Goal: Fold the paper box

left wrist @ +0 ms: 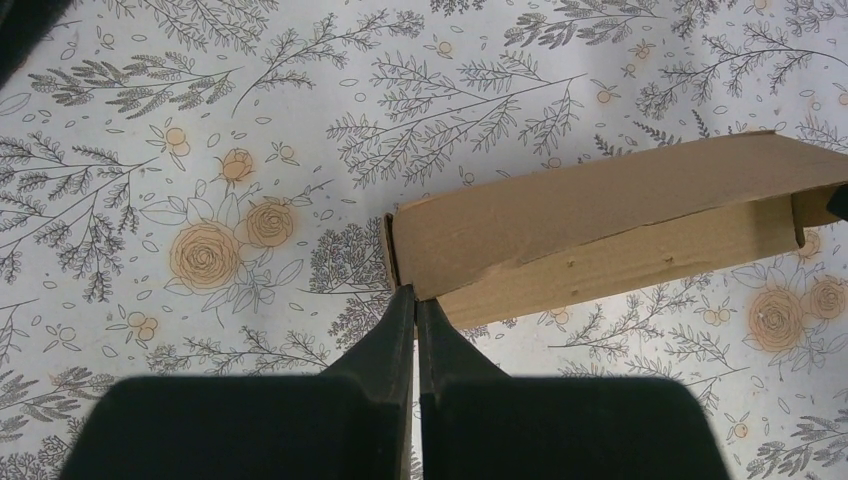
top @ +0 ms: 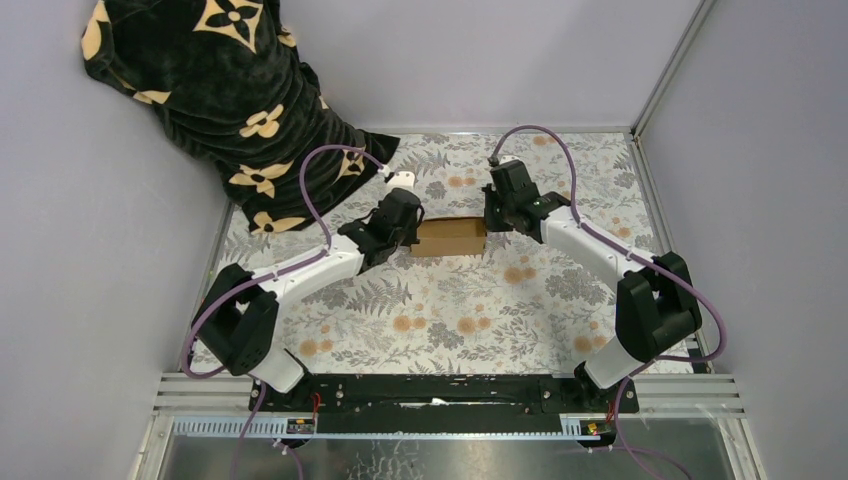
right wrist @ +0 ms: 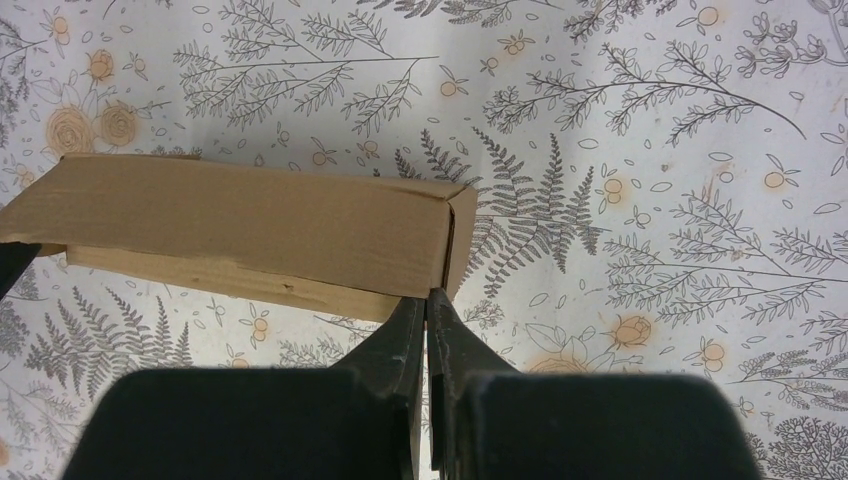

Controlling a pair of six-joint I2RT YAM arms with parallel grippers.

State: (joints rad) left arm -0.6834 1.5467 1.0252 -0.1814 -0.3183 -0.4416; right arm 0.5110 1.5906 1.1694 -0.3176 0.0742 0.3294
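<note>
The paper box (top: 450, 238) is a small brown cardboard box held up lengthwise above the floral table cover, mid-table between both arms. In the left wrist view the box (left wrist: 600, 225) runs off to the right, and my left gripper (left wrist: 415, 294) is shut with its tips against the near corner of the box's left end. In the right wrist view the box (right wrist: 250, 225) runs off to the left, and my right gripper (right wrist: 428, 295) is shut with its tips at the seam of the right end flap. From above, left gripper (top: 412, 232) and right gripper (top: 490, 222) flank the box.
A black blanket with beige flower shapes (top: 220, 90) is heaped at the back left, reaching onto the table. A small white cable mount sits on top of my left gripper. Grey walls and a metal frame (top: 650, 190) enclose the table. Purple cables loop above both arms.
</note>
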